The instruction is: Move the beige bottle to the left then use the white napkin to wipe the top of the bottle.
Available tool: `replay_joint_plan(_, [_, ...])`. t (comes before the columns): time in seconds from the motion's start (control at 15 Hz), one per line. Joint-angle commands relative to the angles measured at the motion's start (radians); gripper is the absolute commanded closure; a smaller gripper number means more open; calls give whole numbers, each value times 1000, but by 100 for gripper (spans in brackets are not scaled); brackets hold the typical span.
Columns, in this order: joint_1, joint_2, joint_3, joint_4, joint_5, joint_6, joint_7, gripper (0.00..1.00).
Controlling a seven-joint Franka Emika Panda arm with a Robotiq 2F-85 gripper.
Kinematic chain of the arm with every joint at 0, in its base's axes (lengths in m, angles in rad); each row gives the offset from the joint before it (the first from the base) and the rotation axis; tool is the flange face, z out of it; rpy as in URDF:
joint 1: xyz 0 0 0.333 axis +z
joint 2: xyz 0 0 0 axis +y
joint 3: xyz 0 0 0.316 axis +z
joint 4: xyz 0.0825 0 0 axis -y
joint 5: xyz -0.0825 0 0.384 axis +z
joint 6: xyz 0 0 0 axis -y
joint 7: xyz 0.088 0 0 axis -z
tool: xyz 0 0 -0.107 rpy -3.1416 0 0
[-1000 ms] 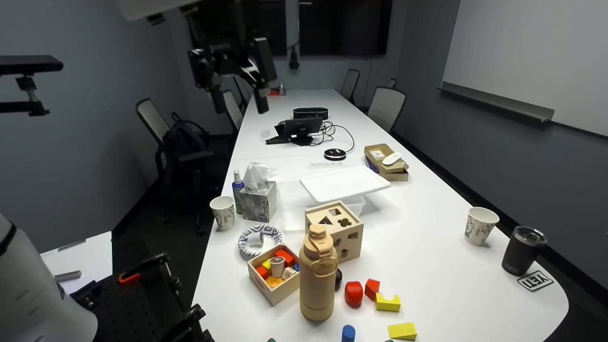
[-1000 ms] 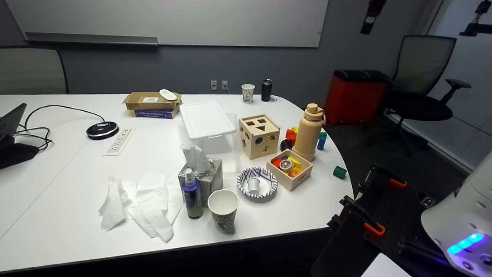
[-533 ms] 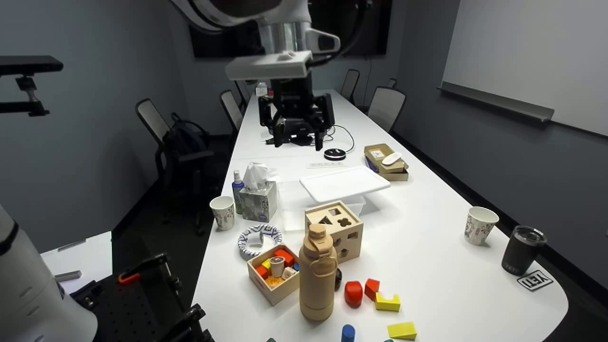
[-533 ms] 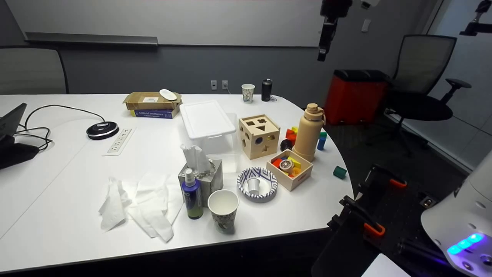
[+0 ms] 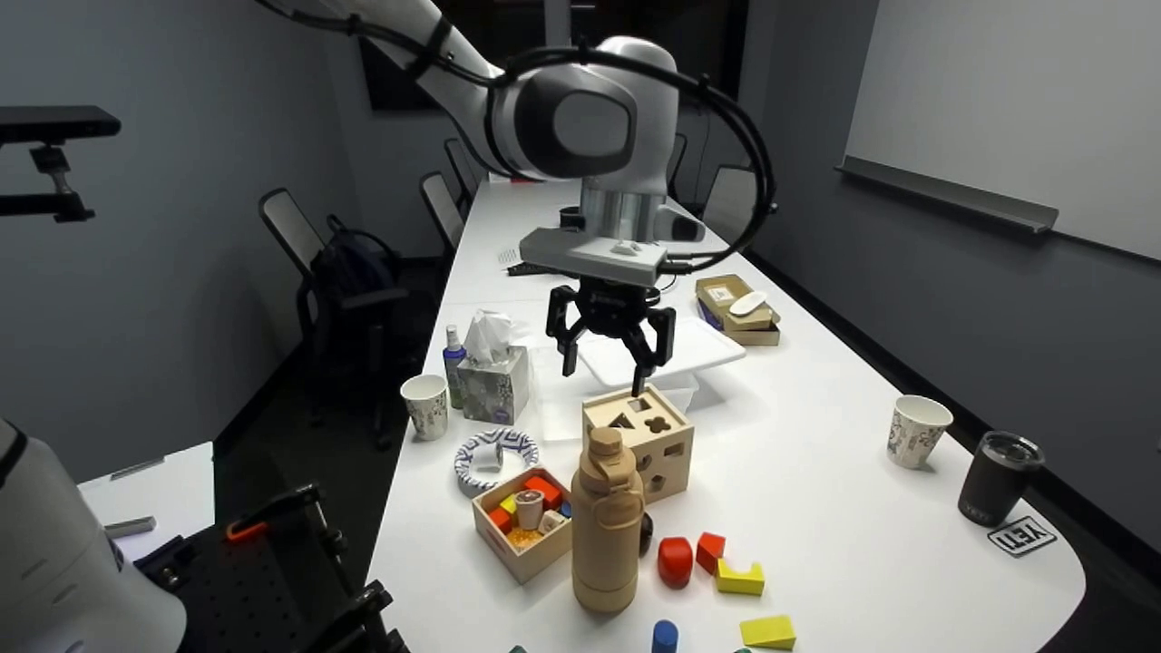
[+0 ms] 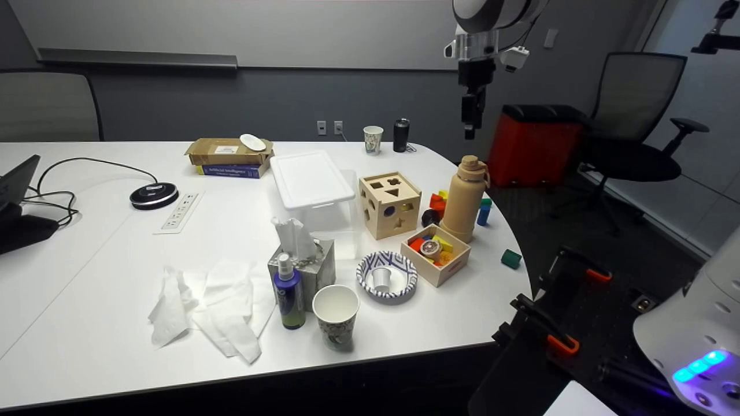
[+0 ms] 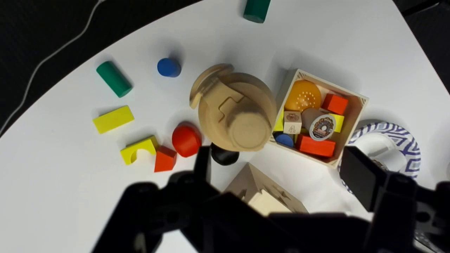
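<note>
A: Black two-fingered claw point(image 5: 605, 374), status pls?
B: Hanging abv the white tabletop point(image 5: 816, 453), fingers down & spread wide; gap shows clearly in the wrist view.
A: K, & the tall tan-beige cyl. bottle point(image 5: 606, 535)?
B: Rounded cap & loop handle, that one: upright on the table, apart from the claw, in both exterior views.
A: What's next to it?
B: Open pale-wood box point(image 6: 421, 268) w/ mixed coloured blocks point(image 7: 317, 145), just beside; can't tell if touching. Pale-wood shape-sorter cube point(image 6: 386, 216) nr too, plus a small black rounded piece point(image 7: 225, 156) by the btl.
A: What's scattered about?
B: Red barrel-shaped block point(image 7: 186, 140), red angular block point(image 7: 165, 160), yellow arch block point(image 7: 135, 147), blue cylinder point(image 7: 168, 67), all on the tabletop.
A: & the thin white napkin point(image 6: 231, 306)?
B: In an exterior view: limp folds on the table, well apart from the btl, nr the grey patterned tissue box point(image 6: 324, 271). Can't tell if 1 sheet or several.
A: Anything by the tissues?
B: Blue-and-green spray bottle point(image 6: 290, 297), & a white printed paper cup point(image 6: 336, 323) just beside it.
</note>
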Motion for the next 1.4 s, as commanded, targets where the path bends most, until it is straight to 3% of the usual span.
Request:
replay_joint_plan(0.0, [-72,65,47,42,-5,-2,-3,1])
replay_joint_plan(0.67, [-113,132,95,2,-38,93,28,0])
replay_joint_plan(0.73, [-111,135,96,-1,-46,100,31,20])
replay_joint_plan(1.2, [-110,137,106,-9,-85,110,35,73])
replay_joint_plan(1.27, [-110,135,106,-10,-89,112,36,79])
replay_joint_plan(1.33, [-109,131,107,-13,-95,114,36,79])
